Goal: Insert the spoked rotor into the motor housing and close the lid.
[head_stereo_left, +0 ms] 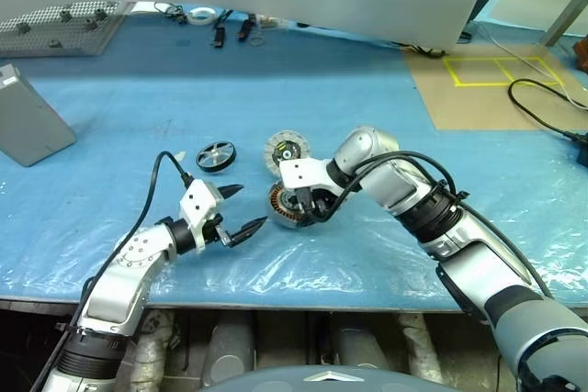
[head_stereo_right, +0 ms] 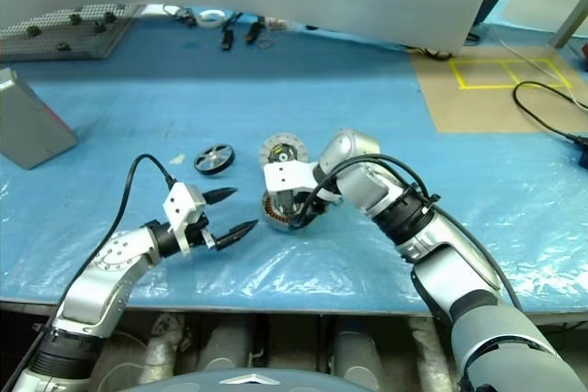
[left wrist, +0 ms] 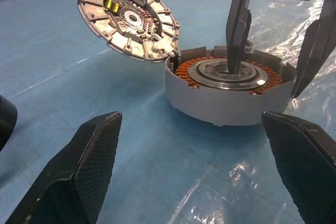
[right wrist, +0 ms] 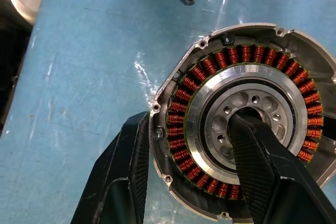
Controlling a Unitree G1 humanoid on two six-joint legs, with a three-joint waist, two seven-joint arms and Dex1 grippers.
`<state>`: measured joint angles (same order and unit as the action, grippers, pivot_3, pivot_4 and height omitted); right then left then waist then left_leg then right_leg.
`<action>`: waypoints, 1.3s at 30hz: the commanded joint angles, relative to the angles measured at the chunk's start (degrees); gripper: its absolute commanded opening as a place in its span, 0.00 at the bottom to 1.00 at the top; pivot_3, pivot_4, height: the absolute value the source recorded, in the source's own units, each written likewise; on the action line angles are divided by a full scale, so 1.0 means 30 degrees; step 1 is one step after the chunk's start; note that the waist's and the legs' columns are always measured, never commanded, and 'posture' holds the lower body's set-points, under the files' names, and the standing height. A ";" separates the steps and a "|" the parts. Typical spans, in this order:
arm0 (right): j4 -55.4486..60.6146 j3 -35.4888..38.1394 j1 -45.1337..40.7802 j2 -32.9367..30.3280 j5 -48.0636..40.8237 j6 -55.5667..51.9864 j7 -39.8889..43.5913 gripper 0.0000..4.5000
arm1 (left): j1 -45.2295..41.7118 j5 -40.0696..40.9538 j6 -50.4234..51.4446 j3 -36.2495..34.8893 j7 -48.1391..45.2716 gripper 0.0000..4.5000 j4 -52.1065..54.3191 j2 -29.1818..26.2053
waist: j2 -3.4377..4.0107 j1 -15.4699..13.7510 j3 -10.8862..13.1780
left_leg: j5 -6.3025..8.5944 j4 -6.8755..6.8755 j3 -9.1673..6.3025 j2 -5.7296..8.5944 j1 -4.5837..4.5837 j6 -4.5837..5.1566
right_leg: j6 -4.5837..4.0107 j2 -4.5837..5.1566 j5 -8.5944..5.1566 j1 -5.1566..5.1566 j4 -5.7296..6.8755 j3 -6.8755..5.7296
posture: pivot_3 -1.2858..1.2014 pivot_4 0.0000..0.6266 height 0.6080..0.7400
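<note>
- We see the motor housing [right wrist: 247, 129] lying flat on the blue-covered counter [head_stereo_left: 367, 117], its ring of copper-brown windings facing up and nothing fitted inside it.
- Our right claw [right wrist: 189, 174] points steeply down over the housing: one finger stands in the centre bore, the other just outside the rim, so the jaws straddle the housing wall and the windings. Whether the fingers actually press on the wall we cannot tell.
- The lid [left wrist: 127, 16] leans tilted against the far side of the housing, touching its rim, with its ribbed face, black centre and yellow mark showing.
- The spoked rotor [head_stereo_left: 216, 155] lies flat on the counter, off to the left of the lid and apart from both lid and housing.
- Our left claw [head_stereo_left: 238, 210] hovers near the housing on its left side, fingers spread wide and holding nothing, pointed roughly level toward the housing.
- A grey rectangular box [head_stereo_left: 28, 121] stands well apart at the counter's left edge.
- A few small tools [head_stereo_left: 220, 29] lie at the far side.
</note>
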<state>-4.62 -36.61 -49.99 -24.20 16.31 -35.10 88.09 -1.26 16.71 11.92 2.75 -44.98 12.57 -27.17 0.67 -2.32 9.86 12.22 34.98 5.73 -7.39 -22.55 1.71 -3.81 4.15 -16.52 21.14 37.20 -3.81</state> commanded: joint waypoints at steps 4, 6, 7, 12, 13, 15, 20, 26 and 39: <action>-0.0925 -0.1979 0.0932 0.0228 -0.0443 -0.0080 0.0609 0.45 | 0.0201 0.0222 0.0101 -0.0154 0.0257 1.00 0.1098 -0.0069 | -0.0011 0.0009 -0.0007 | 0.0003 -0.0113 0.0006 0.0001 0.0219 -0.0009 | 0.0001 -0.0011 -0.0001 -0.0224 -0.0157 0.0003 | 0.52 0.24 1.00; -0.1263 -0.2093 0.0976 0.0477 -0.0360 -0.0159 0.0328 0.45 | 0.0247 0.0204 0.0126 -0.0119 0.0328 1.00 0.1172 -0.0034 | -0.0041 0.0027 -0.0025 | 0.0004 -0.0144 0.0009 0.0003 0.0267 -0.0010 | 0.0001 -0.0011 -0.0002 -0.0271 -0.0185 0.0003 | 0.52 0.24 1.00; -0.1372 -0.2130 0.1008 0.0608 -0.0320 -0.0314 0.0190 0.45 | 0.0260 0.0196 0.0139 -0.0106 0.0356 1.00 0.1192 -0.0016 | -0.0060 0.0062 -0.0036 | 0.0003 -0.0159 0.0012 0.0004 0.0286 -0.0011 | 0.0000 -0.0013 -0.0002 -0.0281 -0.0191 0.0004 | 0.52 0.24 1.00; -0.2009 -0.2427 0.1167 0.1074 -0.0239 -0.1556 -0.0038 0.45 | 0.0196 0.0135 0.0044 -0.0051 0.0391 1.00 0.1081 0.0023 | -0.0098 0.0071 -0.0060 | -0.0036 -0.0251 0.0016 -0.0019 0.0411 -0.0079 | -0.0005 -0.0056 -0.0006 -0.0354 -0.0197 0.0020 | 0.52 0.24 1.00; -0.2118 -0.2480 0.1204 0.1139 -0.0208 -0.1768 -0.0102 0.45 | 0.0166 0.0116 0.0019 -0.0030 0.0398 1.00 0.1052 0.0034 | -0.0097 0.0064 -0.0061 | -0.0038 -0.0270 0.0017 -0.0028 0.0463 -0.0093 | -0.0010 -0.0070 -0.0009 -0.0392 -0.0206 0.0026 | 0.52 0.24 1.00; -0.1885 -0.2640 0.1276 0.1126 -0.0209 -0.1675 -0.0060 0.45 | 0.0111 0.0086 -0.0006 0.0016 0.0437 1.00 0.1025 0.0082 | -0.0102 0.0055 -0.0065 | -0.0032 -0.0287 0.0017 -0.0051 0.0519 -0.0122 | -0.0029 -0.0095 -0.0023 -0.0448 -0.0228 0.0030 | 0.52 0.24 1.00; -0.1630 -0.2848 0.1163 0.1055 -0.0206 -0.1349 0.0153 0.45 | 0.0020 0.0081 -0.0031 0.0081 0.0454 1.00 0.0976 0.0102 | -0.0103 0.0052 -0.0070 | -0.0002 -0.0292 0.0017 -0.0081 0.0544 -0.0215 | -0.0038 -0.0136 -0.0028 -0.0470 -0.0239 0.0045 | 0.52 0.24 1.00; -0.1617 -0.2624 0.1291 0.1153 -0.0384 -0.0689 -0.0090 0.52 | -0.0034 0.0078 -0.0011 0.0070 0.0453 1.00 0.0975 0.0057 | -0.0110 0.0064 -0.0078 | 0.0012 -0.0300 0.0023 -0.0145 0.0540 -0.0244 | -0.0049 -0.0219 -0.0030 -0.0468 -0.0287 0.0061 | 0.52 0.24 1.00; -0.0964 -0.1757 -0.1416 0.1461 -0.1939 -0.1223 0.1116 0.78 | -0.0580 0.0131 0.0010 0.0076 0.0033 1.00 0.0426 -0.0044 | -0.0073 0.0128 -0.0068 | 0.0017 -0.0344 0.0030 -0.0185 0.0446 -0.0315 | -0.0083 -0.0272 -0.0034 -0.0343 -0.0318 0.0076 | 0.52 0.24 1.00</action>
<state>-8.04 -41.13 -53.40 -20.44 12.52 -38.28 88.34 -2.38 16.68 12.49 3.00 -44.53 13.62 -27.03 0.45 -1.94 9.65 12.18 33.94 5.83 -7.94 -21.36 0.92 -4.07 3.32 -16.62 20.25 36.25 -3.58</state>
